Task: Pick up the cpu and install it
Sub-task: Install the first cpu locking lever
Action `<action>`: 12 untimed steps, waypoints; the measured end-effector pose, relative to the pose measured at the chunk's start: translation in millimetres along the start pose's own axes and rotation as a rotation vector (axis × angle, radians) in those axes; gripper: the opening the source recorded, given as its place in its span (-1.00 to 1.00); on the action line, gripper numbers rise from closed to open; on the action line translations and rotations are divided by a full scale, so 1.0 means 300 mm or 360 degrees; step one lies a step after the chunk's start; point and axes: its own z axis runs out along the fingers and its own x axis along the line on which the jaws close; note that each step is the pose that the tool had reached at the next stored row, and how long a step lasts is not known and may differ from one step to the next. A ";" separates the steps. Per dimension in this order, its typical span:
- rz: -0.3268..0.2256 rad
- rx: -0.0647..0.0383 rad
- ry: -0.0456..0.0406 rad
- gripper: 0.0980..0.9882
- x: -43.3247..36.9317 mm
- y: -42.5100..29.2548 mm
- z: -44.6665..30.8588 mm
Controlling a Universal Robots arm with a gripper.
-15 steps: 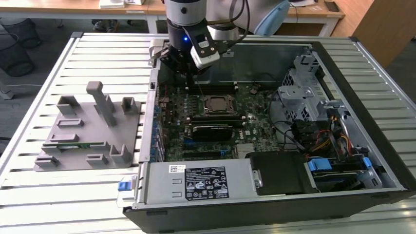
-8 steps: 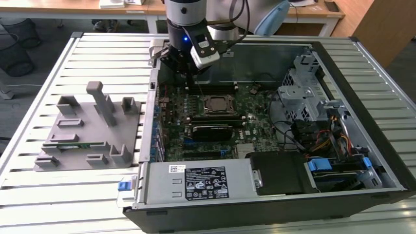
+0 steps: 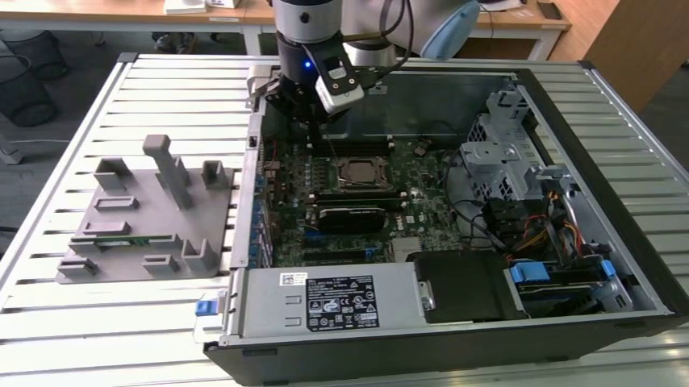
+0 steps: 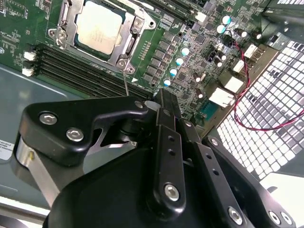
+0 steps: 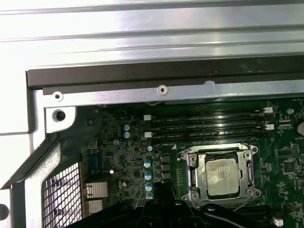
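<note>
The claw point(image 4: 162, 97), closed, hangs above the motherboard point(image 4: 194, 66) near the cpu point(image 4: 99, 27) lying in its socket point(image 4: 137, 23); drifting lower could strike the memory slots point(image 4: 80, 71)

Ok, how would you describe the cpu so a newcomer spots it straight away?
Look inside the open computer case, at the green motherboard. Near its middle sits a metal socket frame; the cpu is the flat, shiny silver square inside it, unlike the dark chips around.
</note>
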 end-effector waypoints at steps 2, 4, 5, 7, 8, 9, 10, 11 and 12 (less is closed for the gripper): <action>0.0000 0.0000 0.0000 -0.96 0.000 0.000 0.000; 0.0000 0.0000 0.0000 -0.96 0.000 0.000 0.001; 0.0000 0.0000 0.0000 -0.96 0.000 0.001 0.002; 0.0000 0.0000 0.0000 -0.96 0.001 0.007 0.003; 0.0000 0.0000 0.0000 -0.96 0.001 0.010 0.004; 0.0000 0.0000 0.0000 -0.96 0.001 0.013 0.004; 0.0000 0.0000 0.0000 -0.96 0.001 0.015 0.005; 0.0000 0.0000 0.0000 -0.96 0.001 0.017 0.005; 0.0000 0.0000 0.0000 -0.96 0.001 0.019 0.006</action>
